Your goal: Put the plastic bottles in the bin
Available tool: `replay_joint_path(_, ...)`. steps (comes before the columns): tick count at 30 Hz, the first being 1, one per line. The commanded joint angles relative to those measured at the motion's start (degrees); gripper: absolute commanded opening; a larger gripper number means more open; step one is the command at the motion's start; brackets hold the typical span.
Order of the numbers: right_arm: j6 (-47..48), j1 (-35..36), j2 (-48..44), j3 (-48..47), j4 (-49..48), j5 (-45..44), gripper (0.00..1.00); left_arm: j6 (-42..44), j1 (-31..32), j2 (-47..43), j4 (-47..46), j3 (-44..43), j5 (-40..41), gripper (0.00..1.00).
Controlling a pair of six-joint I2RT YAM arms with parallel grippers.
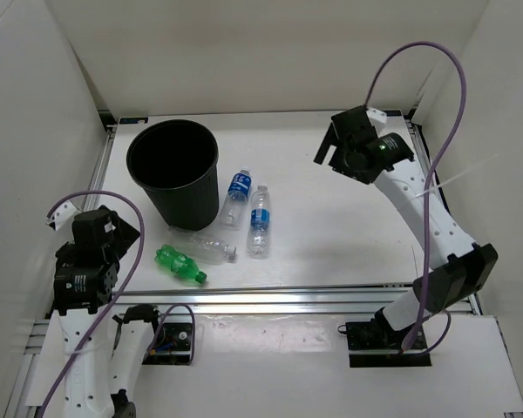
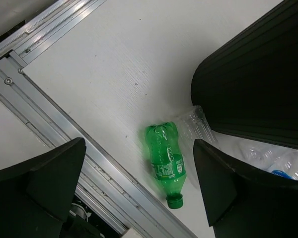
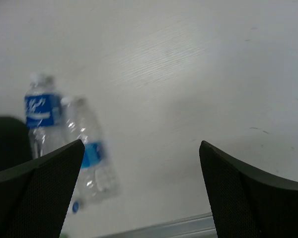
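Observation:
The black bin (image 1: 188,197) stands upright at the table's back left. Four bottles lie on their sides right of and in front of it: two clear ones with blue labels (image 1: 236,197) (image 1: 259,220), a plain clear one (image 1: 207,246) and a green one (image 1: 179,263). My left gripper (image 1: 118,231) is open and empty, raised left of the green bottle (image 2: 165,158), with the bin (image 2: 258,84) beyond. My right gripper (image 1: 336,150) is open and empty, high over the table's back right. In the right wrist view the two blue-label bottles (image 3: 39,111) (image 3: 92,153) lie beyond the left finger (image 3: 39,193).
White walls enclose the table on the left, back and right. An aluminium rail (image 1: 288,296) runs along the near edge and another (image 2: 49,119) shows under my left gripper. The bare table (image 1: 349,235) lies right of the bottles.

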State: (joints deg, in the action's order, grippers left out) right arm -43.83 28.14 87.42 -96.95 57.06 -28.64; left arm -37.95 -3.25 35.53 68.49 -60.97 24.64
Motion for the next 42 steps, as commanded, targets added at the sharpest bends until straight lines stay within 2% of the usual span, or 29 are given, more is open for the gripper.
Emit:
replay_joint_path(1,14.7,-1.1,5.6,-1.6,-10.1,22.1,1.0,0.2,0.2,2.5,-2.7,0.7,2.5,1.0)
replay_joint_path(3,15.5,-2.7,11.5,-8.1,-5.7,30.5,1.0,-1.9,0.2,5.4,0.3,0.1,7.6,1.0)
replay_joint_path(4,14.1,-2.7,17.9,-11.7,-0.2,32.8,1.0,-8.0,0.2,6.2,2.0,0.1,10.0,1.0)
replay_joint_path(6,13.4,-3.3,23.4,-19.0,3.7,40.4,1.0,-9.5,0.2,6.8,2.8,0.1,12.4,1.0)
replay_joint_path(7,14.6,-3.4,25.9,-19.1,3.7,43.0,1.0,-7.7,0.2,6.0,1.3,0.6,10.8,1.0)
replay_joint_path(10,14.7,-3.4,26.5,-10.2,-6.1,51.2,1.0,-9.6,0.2,2.7,-0.2,2.5,9.5,1.0)
replay_joint_path(11,13.1,-3.4,27.2,-9.1,-8.9,52.1,1.0,-10.6,0.2,2.0,-1.3,3.2,8.9,1.0)
replay_joint_path(15,13.1,-2.8,33.6,-10.8,-10.3,57.8,1.0,-9.0,0.2,-0.6,-4.7,6.6,4.0,1.0)
replay_joint_path(20,13.6,-2.2,38.6,-10.8,-12.2,59.3,1.0,-11.3,0.2,0.1,-4.1,8.9,4.8,1.0)
replay_joint_path(27,12.5,-1.2,44.8,-9.0,-14.5,61.2,1.0,-9.2,0.2,2.8,-3.2,7.7,6.7,1.0)
replay_joint_path(30,12.5,-1.2,47.0,-9.7,-15.2,63.0,0.92,-9.2,0.2,4.1,-3.2,7.2,7.3,1.0)
replay_joint_path(31,12.5,-1.2,47.6,-9.7,-15.2,64.0,0.84,-9.2,0.2,4.1,-3.2,7.2,7.3,1.0)
replay_joint_path(34,13.1,-1.2,49.0,-12.4,-14.2,65.1,0.78,-10.5,0.2,4.6,-2.7,7.2,7.3,1.0)
replay_joint_path(37,14.2,-1.2,49.0,-12.9,-12.8,65.6,0.62,-11.9,0.2,4.6,-2.7,8.7,6.7,1.0)
replay_joint_path(38,14.2,-1.2,47.4,-12.4,-12.8,64.9,0.51,-13.1,0.2,4.6,-2.7,8.7,6.2,1.0)
replay_joint_path(42,14.2,-3.0,40.7,-8.3,-12.2,64.2,0.4,-14.8,0.2,4.1,-3.3,11.5,4.8,1.0)
